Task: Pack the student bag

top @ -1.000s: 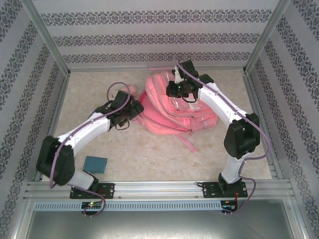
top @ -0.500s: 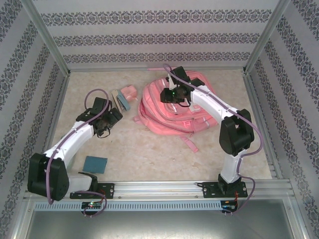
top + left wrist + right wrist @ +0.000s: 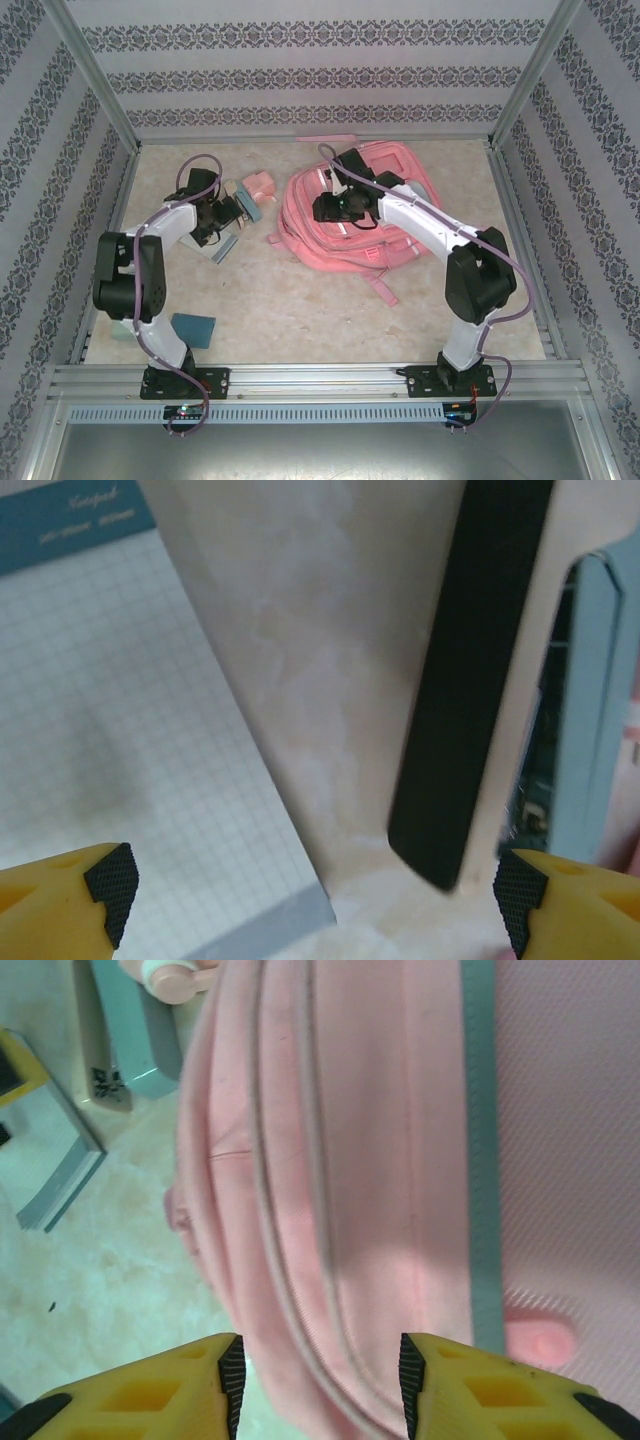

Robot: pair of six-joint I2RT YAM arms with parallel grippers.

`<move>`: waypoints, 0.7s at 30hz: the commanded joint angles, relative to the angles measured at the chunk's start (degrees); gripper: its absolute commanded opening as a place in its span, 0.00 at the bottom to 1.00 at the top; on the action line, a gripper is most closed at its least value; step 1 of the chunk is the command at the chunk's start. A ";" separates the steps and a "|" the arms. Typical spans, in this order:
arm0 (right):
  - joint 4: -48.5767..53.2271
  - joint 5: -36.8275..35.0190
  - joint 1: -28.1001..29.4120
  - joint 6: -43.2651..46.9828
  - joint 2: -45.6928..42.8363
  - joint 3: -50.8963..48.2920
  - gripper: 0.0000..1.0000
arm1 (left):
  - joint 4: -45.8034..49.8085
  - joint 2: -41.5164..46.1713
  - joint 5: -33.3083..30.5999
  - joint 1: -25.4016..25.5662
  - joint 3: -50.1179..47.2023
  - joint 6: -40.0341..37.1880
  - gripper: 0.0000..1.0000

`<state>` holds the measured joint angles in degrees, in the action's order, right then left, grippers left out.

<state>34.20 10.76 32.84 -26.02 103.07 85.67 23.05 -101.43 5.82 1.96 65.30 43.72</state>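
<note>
While the left gripper (image 3: 315, 900) hangs at the far left, jaws spread wide with nothing between them, a grid notepad (image 3: 130, 730) and a black bar (image 3: 470, 680) lie below it on the table (image 3: 300, 300); right of these, mid-table toward the far wall, the bag (image 3: 330, 245) lies flat and slumped; right gripper (image 3: 318, 1380) sits over the bag's left edge, jaws part-way apart astride the zip seam (image 3: 300, 1210); cannot tell whether the pads touch cloth, nor whether the zip is undone. Judgement: bag is soft and floppy, probably light, and will sag and fold if lifted at one point; cloth looks grippy, not slick; best hold is a pinch on the zip-edge fold or a strap, to open the mouth for loading.
</note>
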 commanded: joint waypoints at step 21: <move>-7.49 -0.49 5.72 -7.45 -4.32 -9.27 0.47 | -10.69 16.36 -3.71 19.99 -24.76 37.81 0.91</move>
<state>28.05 10.33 37.58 -32.05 99.02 77.21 7.05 -85.65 5.19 17.61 42.09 70.11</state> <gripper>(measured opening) 0.473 0.907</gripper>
